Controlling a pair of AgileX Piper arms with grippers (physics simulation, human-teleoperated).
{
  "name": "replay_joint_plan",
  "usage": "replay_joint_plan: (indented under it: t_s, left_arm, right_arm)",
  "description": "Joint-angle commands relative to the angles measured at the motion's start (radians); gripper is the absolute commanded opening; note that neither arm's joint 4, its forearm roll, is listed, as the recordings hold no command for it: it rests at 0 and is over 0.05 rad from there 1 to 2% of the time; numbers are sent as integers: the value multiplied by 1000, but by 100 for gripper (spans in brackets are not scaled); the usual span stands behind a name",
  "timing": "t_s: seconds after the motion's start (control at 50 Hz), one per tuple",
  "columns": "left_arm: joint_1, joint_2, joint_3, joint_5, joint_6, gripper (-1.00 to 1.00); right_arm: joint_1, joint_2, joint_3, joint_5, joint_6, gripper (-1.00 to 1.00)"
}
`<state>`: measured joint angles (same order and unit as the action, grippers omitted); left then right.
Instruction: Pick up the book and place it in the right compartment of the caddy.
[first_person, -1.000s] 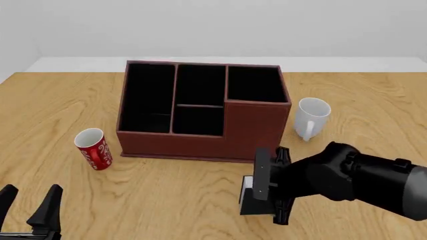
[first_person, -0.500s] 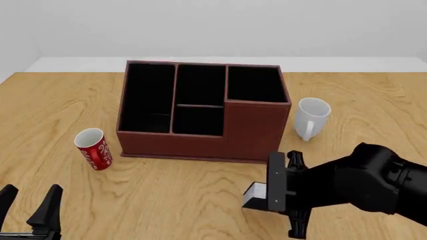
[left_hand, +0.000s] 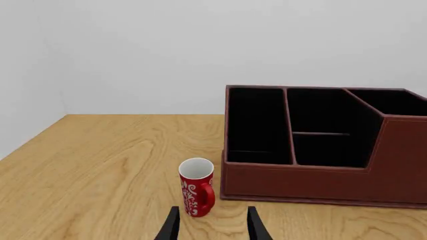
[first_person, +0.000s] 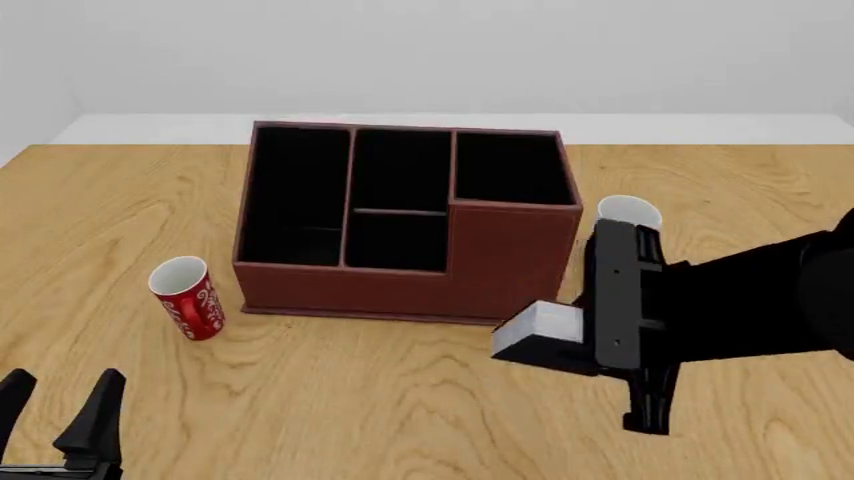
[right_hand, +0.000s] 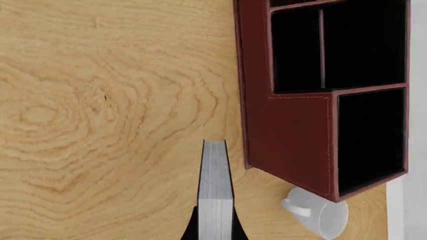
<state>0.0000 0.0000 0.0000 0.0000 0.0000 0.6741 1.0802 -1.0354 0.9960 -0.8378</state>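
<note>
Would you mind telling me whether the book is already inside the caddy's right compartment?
No, the book is held by the right gripper in front of the caddy, and the right compartment is empty.

red mug (first_person: 186, 298) upright | white mug (first_person: 627, 213) | wooden table (first_person: 334, 400)

right compartment (first_person: 507, 168) open above, white mug (first_person: 627, 213) just beside caddy (first_person: 400, 280)

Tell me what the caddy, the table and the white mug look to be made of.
Caddy: matte reddish-brown leather or leatherette, judging by the stitch line along its edges; black lining inside.
Table: light wood, or a wood-look veneer, with swirling grain.
White mug: smooth and plain white, likely glazed ceramic.
</note>
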Motion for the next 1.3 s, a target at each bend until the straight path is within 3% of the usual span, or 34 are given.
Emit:
replay_joint_plan:
  t_s: [0.02, 0.18, 0.22, 0.3, 0.58, 0.8, 1.0, 1.3]
  left_arm:
    - [0, 0, 0, 0, 0, 100]
    - [0, 0, 0, 0, 0, 100]
    - [0, 0, 0, 0, 0, 100]
    - [0, 0, 0, 0, 0, 100]
    - [0, 0, 0, 0, 0, 100]
    - [0, 0, 0, 0, 0, 100]
    - [0, 0, 0, 0, 0, 100]
    - [0, 0, 0, 0, 0, 100]
  right_arm:
    - [-13, -48, -117, 79, -44, -100]
    - [-1, -79, -163, 71, -84, -100]
    - [18, -69, -206, 76, -57, -100]
    - [2, -75, -235, 76, -78, -100]
    - [-59, -62, -340, 84, -208, -100]
    - [-63, -13, -461, 109, -264, -100]
    - [-82, 39, -522, 112, -296, -100]
    - [-90, 161, -622, 106, -292, -100]
